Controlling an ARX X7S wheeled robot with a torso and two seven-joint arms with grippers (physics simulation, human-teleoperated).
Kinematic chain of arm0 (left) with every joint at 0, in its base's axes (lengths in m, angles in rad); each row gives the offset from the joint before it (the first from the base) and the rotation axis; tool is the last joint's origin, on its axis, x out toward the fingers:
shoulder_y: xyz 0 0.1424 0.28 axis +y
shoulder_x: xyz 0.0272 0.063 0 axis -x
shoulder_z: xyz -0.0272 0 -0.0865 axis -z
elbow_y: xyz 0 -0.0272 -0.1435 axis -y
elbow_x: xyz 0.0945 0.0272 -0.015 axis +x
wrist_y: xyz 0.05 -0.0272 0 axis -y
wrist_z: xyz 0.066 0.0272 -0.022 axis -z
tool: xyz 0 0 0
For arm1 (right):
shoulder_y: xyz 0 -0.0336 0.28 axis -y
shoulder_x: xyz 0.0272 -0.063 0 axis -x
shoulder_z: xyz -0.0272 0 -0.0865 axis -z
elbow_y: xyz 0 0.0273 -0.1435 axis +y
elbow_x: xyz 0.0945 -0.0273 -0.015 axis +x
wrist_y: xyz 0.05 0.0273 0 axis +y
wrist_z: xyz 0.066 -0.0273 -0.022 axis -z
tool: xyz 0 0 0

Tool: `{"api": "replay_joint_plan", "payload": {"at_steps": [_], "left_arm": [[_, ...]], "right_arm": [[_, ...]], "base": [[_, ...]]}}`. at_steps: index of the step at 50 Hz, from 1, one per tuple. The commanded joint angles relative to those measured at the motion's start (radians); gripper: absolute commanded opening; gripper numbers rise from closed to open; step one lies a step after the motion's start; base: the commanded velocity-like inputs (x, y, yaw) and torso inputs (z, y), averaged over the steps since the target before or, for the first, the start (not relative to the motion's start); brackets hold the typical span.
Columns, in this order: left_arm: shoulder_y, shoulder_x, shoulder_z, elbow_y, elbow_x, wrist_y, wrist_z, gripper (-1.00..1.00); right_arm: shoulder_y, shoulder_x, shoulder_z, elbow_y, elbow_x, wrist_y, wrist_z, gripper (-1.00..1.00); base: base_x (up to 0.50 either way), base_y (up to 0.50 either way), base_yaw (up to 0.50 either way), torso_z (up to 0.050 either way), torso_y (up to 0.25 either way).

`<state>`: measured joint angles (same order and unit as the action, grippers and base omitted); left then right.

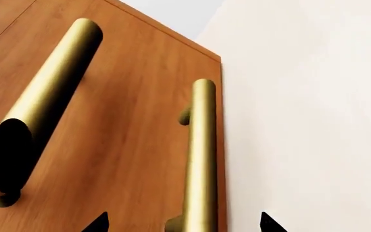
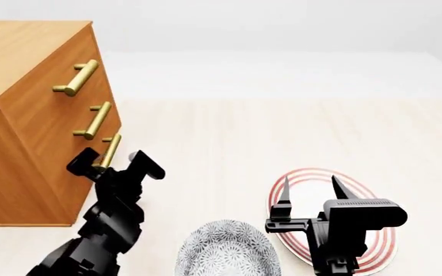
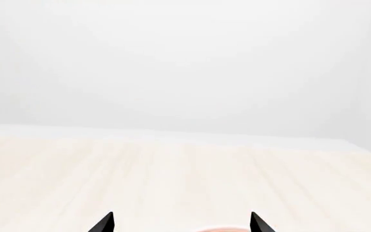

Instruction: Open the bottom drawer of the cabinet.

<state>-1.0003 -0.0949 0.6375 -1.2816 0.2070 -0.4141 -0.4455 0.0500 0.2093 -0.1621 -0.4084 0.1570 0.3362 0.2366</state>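
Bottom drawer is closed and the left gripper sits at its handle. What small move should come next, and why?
Probably ease the left gripper forward and close it on the bottom drawer's handle. The fingers stand open to either side of that brass bar, the bottom drawer sits flush in the cabinet, and the right gripper hangs open over the plate, away from it.

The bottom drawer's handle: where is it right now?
In the head view, the bottom drawer's handle is at the left, lowest of three brass bars on the cabinet, with the open left pincer around its lower end.
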Motion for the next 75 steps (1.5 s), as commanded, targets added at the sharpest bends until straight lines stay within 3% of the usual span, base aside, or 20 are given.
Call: {"api": "replay_joint_plan", "payload": {"at_steps": [1,2,3,17,27,33,41,75], "left_arm": [[-0.007,-0.009,0.064,-0.026,-0.065,-0.035,-0.024,1.0],[-0.007,-0.009,0.07,-0.026,-0.07,-0.033,-0.024,1.0],[-0.007,-0.01,0.075,-0.026,-0.075,-0.033,-0.027,-1.0],[-0.01,-0.013,0.132,-0.026,-0.131,-0.039,-0.026,-1.0],[-0.014,0.029,0.183,-0.01,-0.122,-0.006,-0.01,-1.0],[0.072,-0.036,0.197,0.347,-0.104,-0.227,-0.002,-1.0],[0.13,-0.07,0.217,0.562,-0.094,-0.36,0.023,-1.0],[0.143,-0.011,0.3,0.717,-0.076,-0.464,0.063,-1.0]], "right_arm": [[0.0,0.004,-0.002,0.006,0.007,-0.006,0.005,1.0],[0.0,0.005,-0.003,0.006,0.007,-0.007,0.005,1.0],[0.0,0.005,-0.003,0.006,0.008,-0.007,0.006,1.0],[0.003,0.011,-0.01,0.007,0.017,-0.012,0.008,1.0],[0.004,0.014,-0.013,0.013,0.021,-0.017,0.011,1.0],[0.001,0.018,-0.012,0.008,0.025,-0.018,0.015,1.0],[0.0,0.021,-0.014,0.007,0.028,-0.02,0.019,1.0],[0.0,0.038,-0.02,0.003,0.047,-0.028,0.035,1.0]], "base": [[0.0,0.0,0.0,0.0,0.0],[0.0,0.0,0.0,0.0,0.0],[0.0,0.0,0.0,0.0,0.0],[0.0,0.0,0.0,0.0,0.0],[0.0,0.0,0.0,0.0,0.0],[0.0,0.0,0.0,0.0,0.0],[0.0,0.0,0.0,0.0,0.0],[0.0,0.0,0.0,0.001,0.004]]}}
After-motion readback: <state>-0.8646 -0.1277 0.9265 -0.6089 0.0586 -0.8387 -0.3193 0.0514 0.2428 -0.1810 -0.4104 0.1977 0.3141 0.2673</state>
